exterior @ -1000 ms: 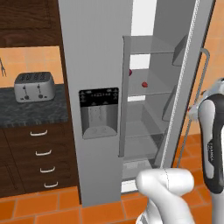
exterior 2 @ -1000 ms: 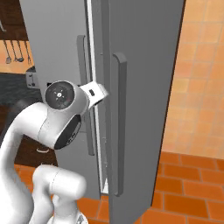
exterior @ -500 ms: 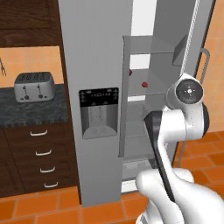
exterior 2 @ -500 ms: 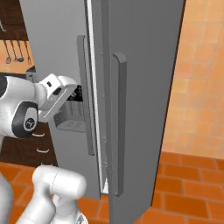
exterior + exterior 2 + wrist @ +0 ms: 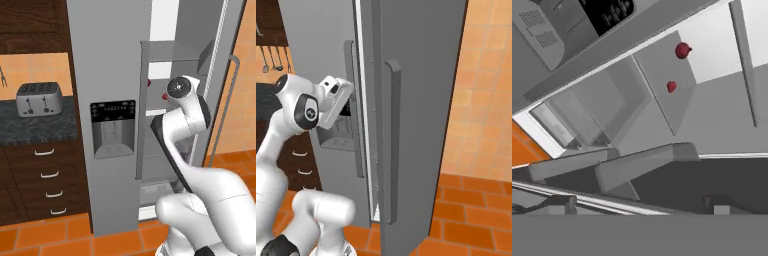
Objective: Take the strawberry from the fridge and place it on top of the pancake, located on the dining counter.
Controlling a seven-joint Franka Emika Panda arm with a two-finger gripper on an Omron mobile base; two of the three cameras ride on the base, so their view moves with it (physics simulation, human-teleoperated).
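reaching toward the fridge (image 5: 115, 75), whose right door stands swung wide so i can get at the shelves, i hold my gripper (image 5: 338, 95) wide open and empty (nothing grabbed yet); the strawberry (image 5: 671, 86) sits on an inner shelf, well apart from me.

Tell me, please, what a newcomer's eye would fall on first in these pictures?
Probably the tall grey steel fridge with its right door swung open, and the white arm's hand, jaws open, reaching into the gap. Next, two small red items on a fridge shelf; which is the strawberry is unclear.
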